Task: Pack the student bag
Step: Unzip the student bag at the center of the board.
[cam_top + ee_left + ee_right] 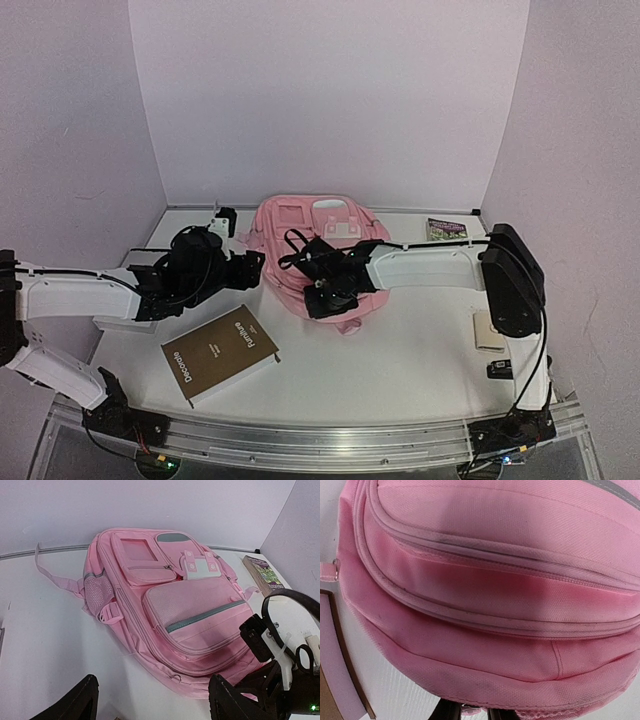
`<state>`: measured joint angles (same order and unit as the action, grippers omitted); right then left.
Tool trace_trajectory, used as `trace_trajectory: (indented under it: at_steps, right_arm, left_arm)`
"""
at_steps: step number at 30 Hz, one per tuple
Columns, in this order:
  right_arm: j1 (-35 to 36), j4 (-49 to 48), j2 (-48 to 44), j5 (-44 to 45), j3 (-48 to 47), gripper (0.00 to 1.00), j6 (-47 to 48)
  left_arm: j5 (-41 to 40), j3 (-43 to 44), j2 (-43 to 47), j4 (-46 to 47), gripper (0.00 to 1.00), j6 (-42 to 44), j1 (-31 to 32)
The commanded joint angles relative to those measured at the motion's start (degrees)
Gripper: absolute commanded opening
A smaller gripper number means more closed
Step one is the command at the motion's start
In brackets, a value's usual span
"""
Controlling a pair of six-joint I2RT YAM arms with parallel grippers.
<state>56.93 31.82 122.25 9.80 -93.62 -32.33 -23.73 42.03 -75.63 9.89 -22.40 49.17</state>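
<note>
The student bag [285, 222] is a big pink backpack lying flat at the back middle of the table, pockets up; it also shows in the left wrist view [200, 610]. My right gripper [328, 298] reaches over its near end. In the right wrist view the student bag [495, 605] fills the frame and the gripper [471, 712] shows only at the bottom edge, its dark fingers closed on a pink bit of the bag's edge. My left gripper [150, 705] is wide open and empty, just left of the bag [250, 268].
A brown book [220, 355] lies at the near left, and its edge shows in the right wrist view [327, 700]. A green-covered book [447, 229] lies at the back right [262, 572]. A beige card [488, 330] and a small black item [500, 370] lie near the right arm.
</note>
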Motion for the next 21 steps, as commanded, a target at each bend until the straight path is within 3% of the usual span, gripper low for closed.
trace_trajectory:
  at_steps: [1,5,14,21]
  right_arm:
    - [-0.94,1.55,-2.11,-0.88,-0.21,0.06,2.05]
    - [-2.37,1.39,-4.93,-6.01,1.59,0.02,5.62]
    - [-7.85,-1.28,-7.01,-20.10,5.56,0.00,9.23]
    - [-9.52,-2.60,-6.63,-26.11,5.04,0.00,11.48]
  left_arm:
    - [0.59,4.20,-1.39,-0.64,0.76,2.35,-0.12]
    - [6.28,5.36,-2.77,-0.84,0.77,6.09,-0.75]
    - [30.17,6.13,-3.64,-3.01,0.74,18.63,-5.37]
    - [36.90,4.02,-4.62,-3.38,0.64,33.78,-5.90]
